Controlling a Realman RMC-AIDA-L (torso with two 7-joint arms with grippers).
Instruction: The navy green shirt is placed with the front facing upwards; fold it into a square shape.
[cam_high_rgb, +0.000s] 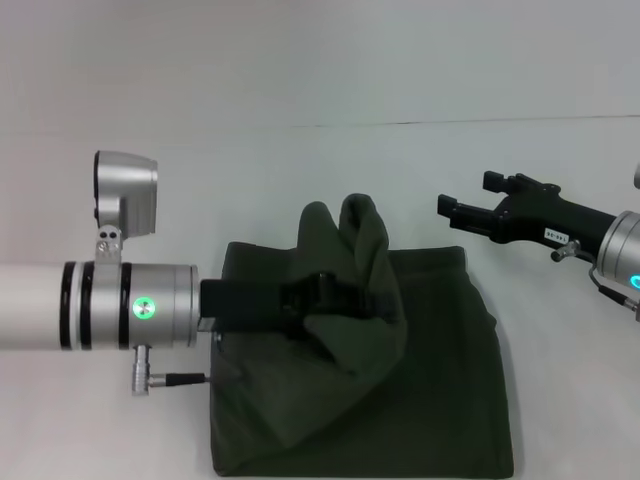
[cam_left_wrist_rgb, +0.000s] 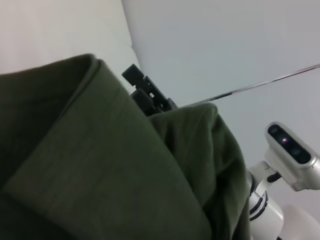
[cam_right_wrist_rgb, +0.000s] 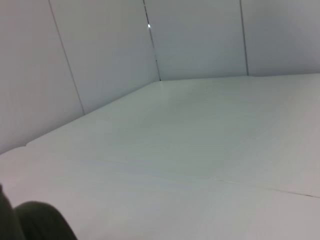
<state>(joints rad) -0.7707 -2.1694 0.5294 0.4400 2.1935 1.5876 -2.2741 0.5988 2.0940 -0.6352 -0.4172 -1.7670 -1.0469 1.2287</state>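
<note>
Silver-and-white, the left arm reaches across a white table, its black left end effector (cam_high_rgb: 345, 298) pinching a raised bunch of the dark olive-green cotton shirt (cam_high_rgb: 400, 400), which lies already part-folded beneath and beyond it. To square the fold, the lifted cloth likely wants carrying level across, then releasing with edges aligned. The right end effector (cam_high_rgb: 450, 208), fingers spread, hovers apart to that side.

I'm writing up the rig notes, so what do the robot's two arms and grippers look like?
Both arms are white tubes ending in silver wrist collars: the left shows black bands, a green light and a side cable plug, the right a blue-green light. Left gripper and right gripper are black. A silver camera pod sits on the left wrist.
</note>
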